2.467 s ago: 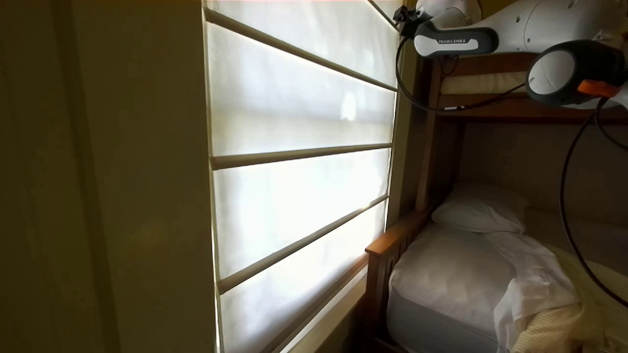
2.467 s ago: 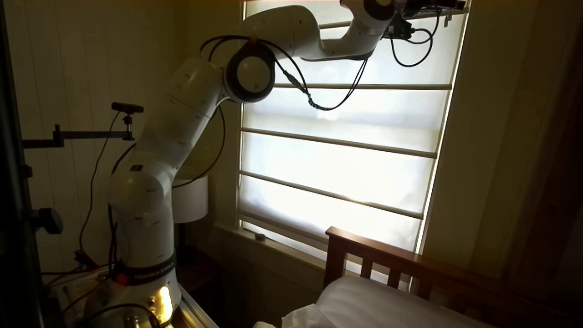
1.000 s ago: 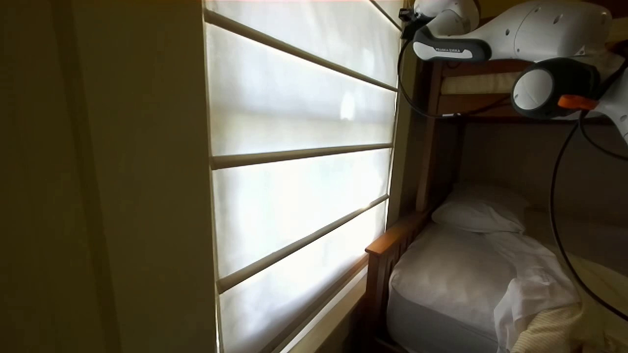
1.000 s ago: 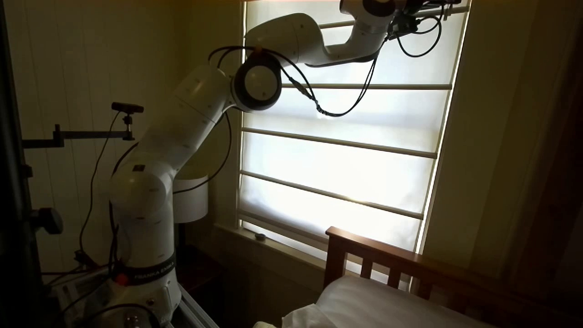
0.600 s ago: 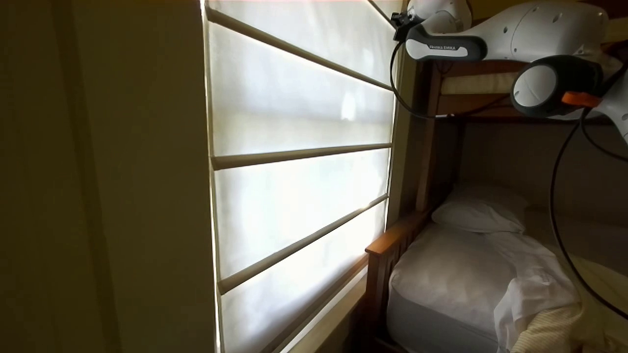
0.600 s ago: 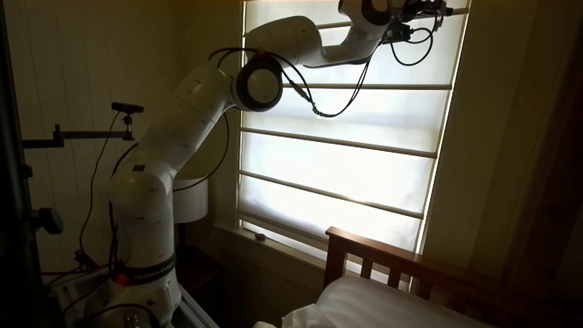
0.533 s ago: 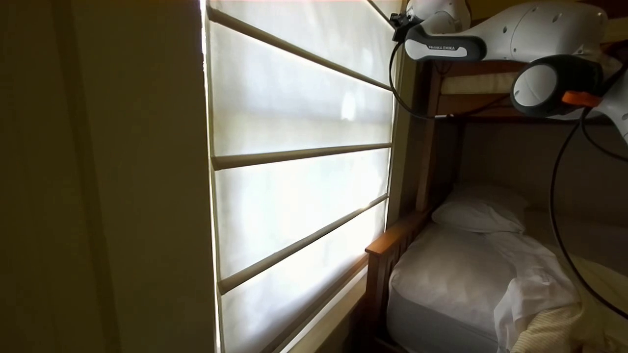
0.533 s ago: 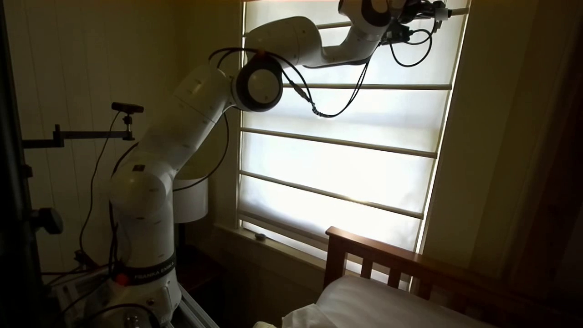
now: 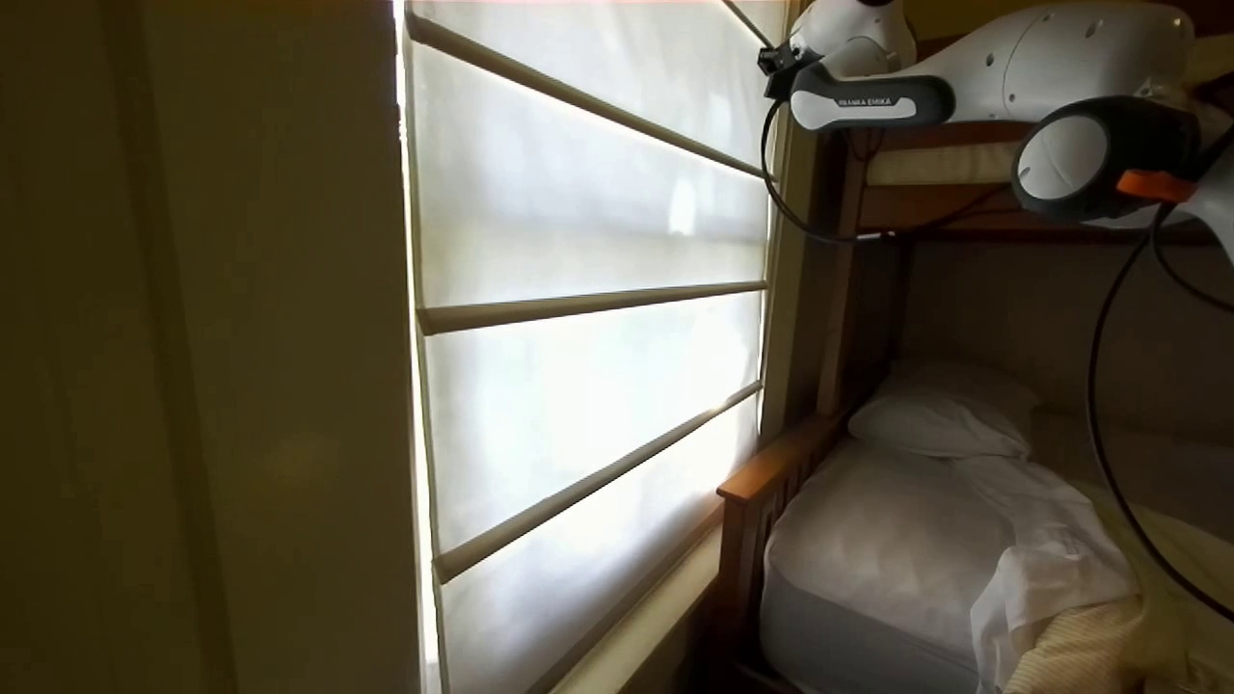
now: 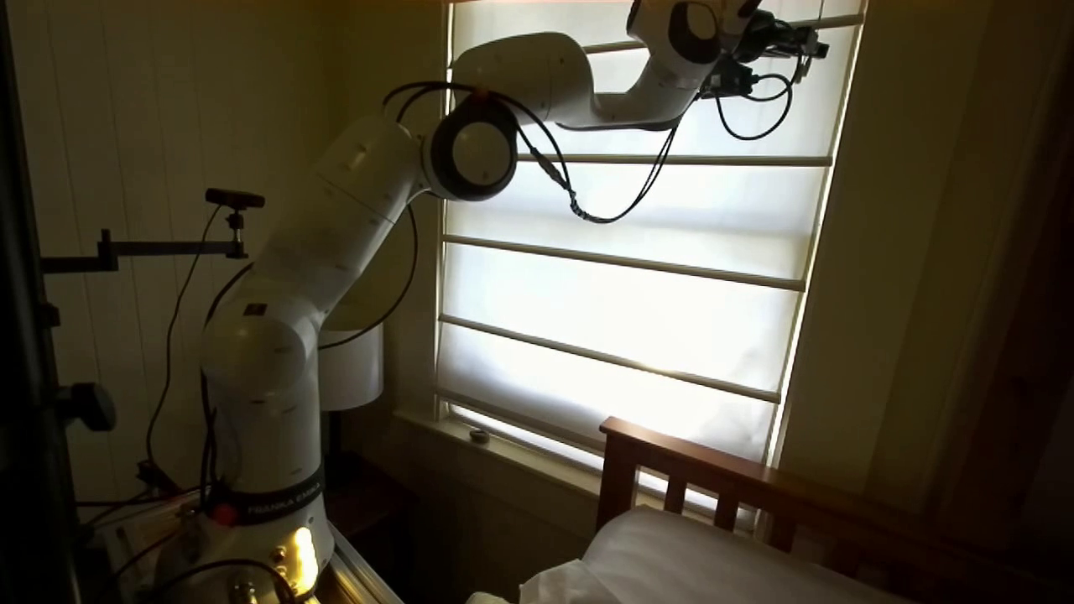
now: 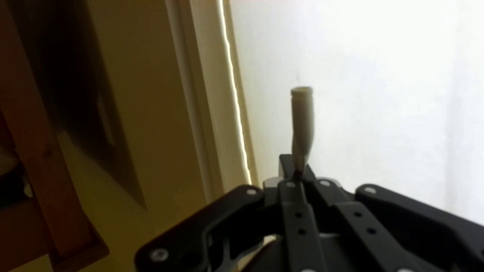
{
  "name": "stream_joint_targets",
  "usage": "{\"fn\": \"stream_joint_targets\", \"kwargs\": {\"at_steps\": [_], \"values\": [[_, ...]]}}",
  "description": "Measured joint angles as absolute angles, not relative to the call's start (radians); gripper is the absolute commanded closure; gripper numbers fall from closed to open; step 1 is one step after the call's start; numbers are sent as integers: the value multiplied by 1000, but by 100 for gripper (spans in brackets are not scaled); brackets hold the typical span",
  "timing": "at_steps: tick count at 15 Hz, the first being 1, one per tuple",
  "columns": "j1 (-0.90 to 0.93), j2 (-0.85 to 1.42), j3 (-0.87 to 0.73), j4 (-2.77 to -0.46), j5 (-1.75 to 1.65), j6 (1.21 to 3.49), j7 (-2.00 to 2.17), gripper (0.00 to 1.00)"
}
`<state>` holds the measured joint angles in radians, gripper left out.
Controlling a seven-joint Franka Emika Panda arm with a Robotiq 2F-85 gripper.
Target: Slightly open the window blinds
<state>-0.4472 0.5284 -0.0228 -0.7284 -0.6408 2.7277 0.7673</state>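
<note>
1. Window blinds (image 9: 593, 241): thin cream fabric, backlit, smooth wide panels between ridged horizontal folds, hanging behind the robot arm (image 10: 361, 180) with their hem near the sill (image 10: 533, 457).
2. Robot arm: smooth white shell, rounded joints.
3. Bed rail (image 10: 713, 464): reddish-brown wood, square-edged slats.
4. Fingers (image 11: 293, 200): black, slim, bolted; closed on the narrow end of a pale peg (image 11: 302, 117).
5. Pale peg: smooth, flat-topped, tapering cylinder.
6. Against half a second ago: the slit of light (image 9: 424, 501) beside the blinds is wider, the robot arm's far end sits lower, and a yellow glow (image 10: 304, 558) shows on its base.
</note>
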Motion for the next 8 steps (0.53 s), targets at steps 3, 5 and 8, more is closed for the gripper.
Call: {"fn": "stream_joint_targets", "kwargs": {"at_steps": [3,5,8], "values": [[-447,494,-23,-810,-656,2748,767,100],[-446,460,-24,-879,-674,2761,767,100],[-444,410,-24,-981,-706,2764,767,100]]}}
